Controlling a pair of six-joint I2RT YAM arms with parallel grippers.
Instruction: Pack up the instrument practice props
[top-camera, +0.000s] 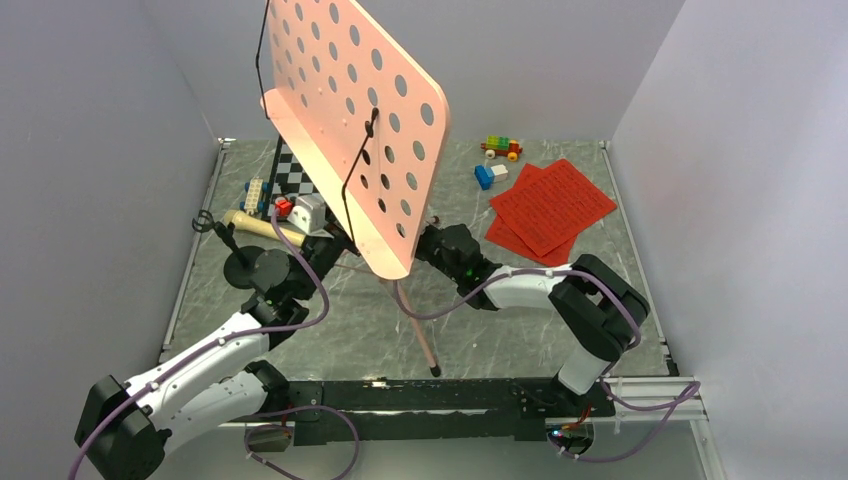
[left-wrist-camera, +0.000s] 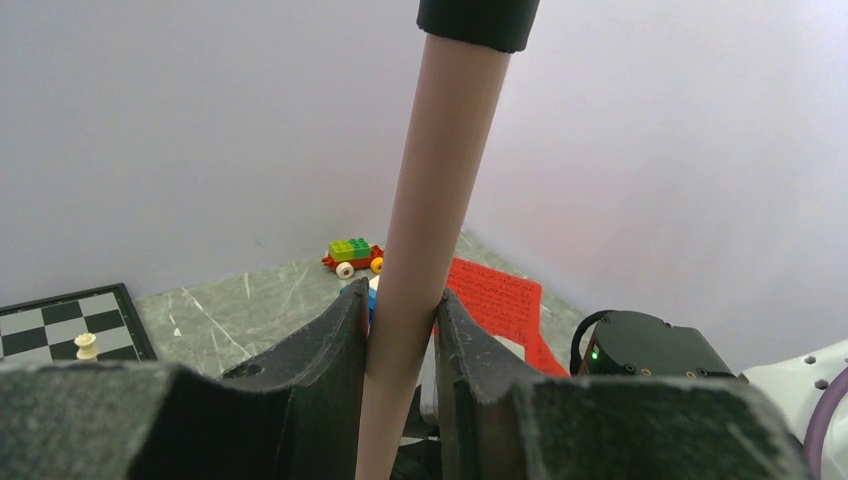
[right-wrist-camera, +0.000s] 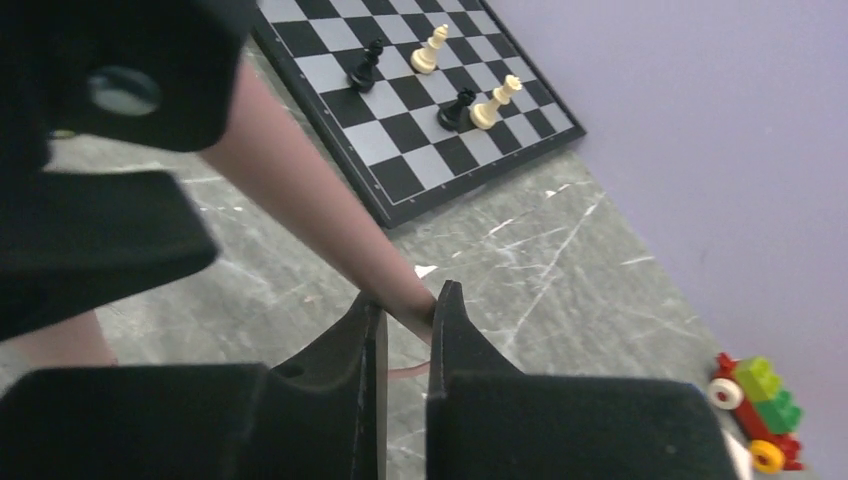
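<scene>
Pink perforated tripod music stand (top-camera: 340, 95): left end effector (left-wrist-camera: 400, 300) pinches its pole, right end effector (right-wrist-camera: 408, 300) pinches one leg.

A pink music stand (top-camera: 355, 120) has a desk dotted with rows of round dark holes; its pole is paler pink with a black collar. Red sheet-music pages (top-camera: 548, 205) carry fine dark print. The microphone (top-camera: 250, 222) is black with a black round base. The chessboard (right-wrist-camera: 420, 90) is black-and-white checked, holding cream and black pieces. Toy bricks (left-wrist-camera: 352, 252) are green, yellow and red with cream wheels. The tabletop (top-camera: 500, 330) is grey-green marble with pale veins. The left hand (left-wrist-camera: 400, 300) and right hand (right-wrist-camera: 405, 310) are black. Purple cables (top-camera: 320, 290) trail over white-and-black arms. The walls (top-camera: 90, 150) are pale lilac.
</scene>
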